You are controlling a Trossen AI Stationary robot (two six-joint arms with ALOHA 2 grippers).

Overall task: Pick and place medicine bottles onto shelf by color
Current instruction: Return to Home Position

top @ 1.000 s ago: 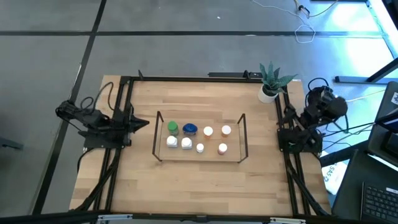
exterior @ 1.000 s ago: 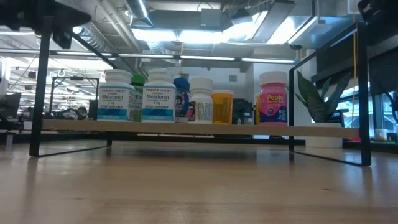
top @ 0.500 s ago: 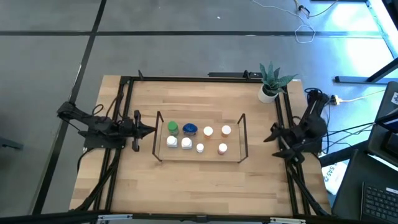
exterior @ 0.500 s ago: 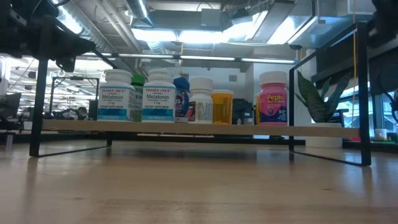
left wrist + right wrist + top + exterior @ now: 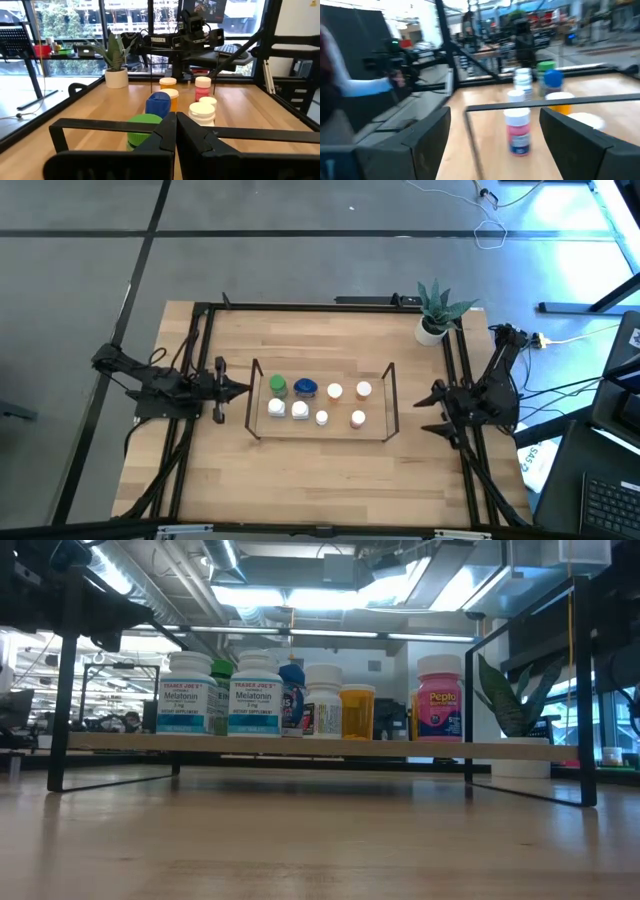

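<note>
Eight bottles (image 5: 299,411) are recorded standing on the shelf (image 5: 320,438) in two rows. Only caps are shown from above; labels are readable in the low view alone. The left gripper (image 5: 240,389) is held just left of the shelf, fingers pressed together, as confirmed by its wrist view. The right gripper (image 5: 428,412) is held right of the shelf, fingers spread wide, released.

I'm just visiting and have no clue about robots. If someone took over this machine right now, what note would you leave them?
Left gripper: fingers shut, empty, by the shelf's left end.
Right gripper: fingers open, empty, at the table's right edge.
Medicine bottles: all eight in view stand on the shelf.
Done: placing, it seems.
To do: likely just parking both arms.
</note>
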